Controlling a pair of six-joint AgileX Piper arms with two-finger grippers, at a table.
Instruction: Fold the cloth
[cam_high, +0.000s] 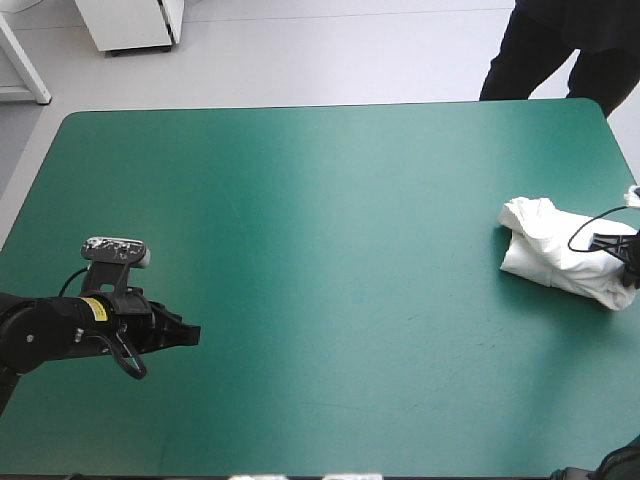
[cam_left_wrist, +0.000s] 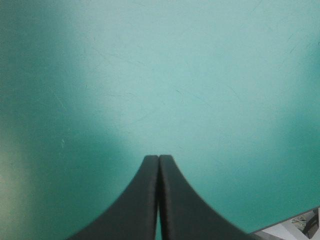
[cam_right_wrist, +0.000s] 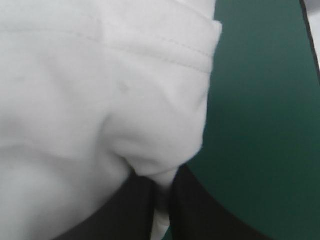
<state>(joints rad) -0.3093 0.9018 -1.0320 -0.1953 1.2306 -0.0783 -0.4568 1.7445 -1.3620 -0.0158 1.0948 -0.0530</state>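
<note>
The right gripper (cam_right_wrist: 162, 181), two broad black curved fingers, was clenched on a fold of the white, short-sleeved fabric T-shirt (cam_right_wrist: 100, 100). A thin strip of white cloth was pinched between the fingers, which were all but closed. A stitched hem ran across the fabric ahead of the fingers.

In the high view this gripper (cam_high: 628, 264) sat at the right end of the T-shirt (cam_high: 555, 255). The shirt lay as a crumpled, roughly folded bundle on the teal-green cover (cam_high: 330, 250) of the table, close to the table's right edge and about midway between the near and far edges.

Well apart from the T-shirt, towards the near left corner of the table, the left gripper (cam_left_wrist: 158, 159) was closed on nothing. Its black fingers met in one pointed arch above bare cover, and in the high view it (cam_high: 190, 335) pointed towards the side where the T-shirt lay.
</note>
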